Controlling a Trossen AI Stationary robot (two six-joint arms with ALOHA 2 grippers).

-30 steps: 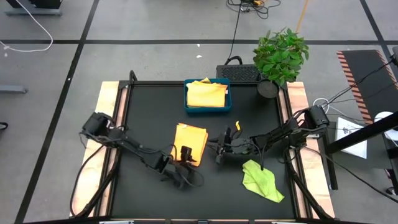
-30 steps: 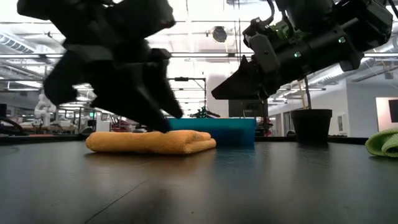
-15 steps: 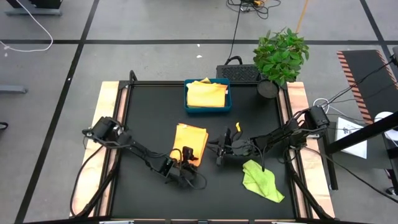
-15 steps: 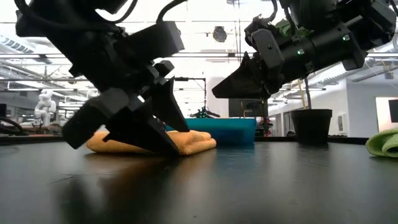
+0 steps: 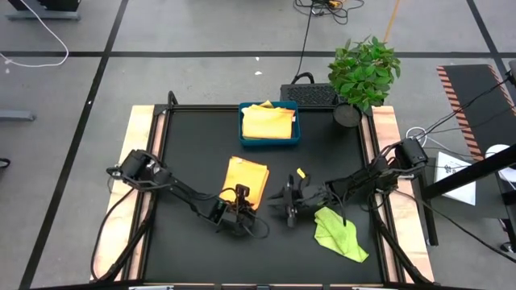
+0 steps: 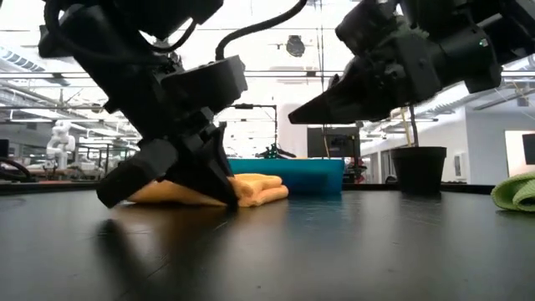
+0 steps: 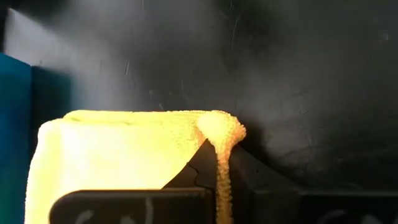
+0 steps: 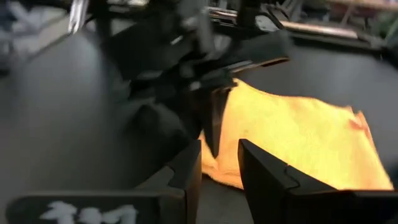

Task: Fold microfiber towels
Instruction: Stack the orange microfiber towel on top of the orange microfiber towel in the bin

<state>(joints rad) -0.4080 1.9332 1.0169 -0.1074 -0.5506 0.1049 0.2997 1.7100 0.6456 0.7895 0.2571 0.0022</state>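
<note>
Left gripper [image 5: 240,201] has just snapped closed, pinching the near corner of the orange towel [image 5: 246,177] at frame centre. Grasp made; a fold or lift looks ready. Right gripper [image 5: 288,204] hovers beside it, jaws slightly parted, empty.

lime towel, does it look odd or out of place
Yes. The lime towel lies crumpled and unfolded near the table's front right, while the orange towel is folded flat mid-table and the yellow one sits in the tray. No pincer touches it.
</note>
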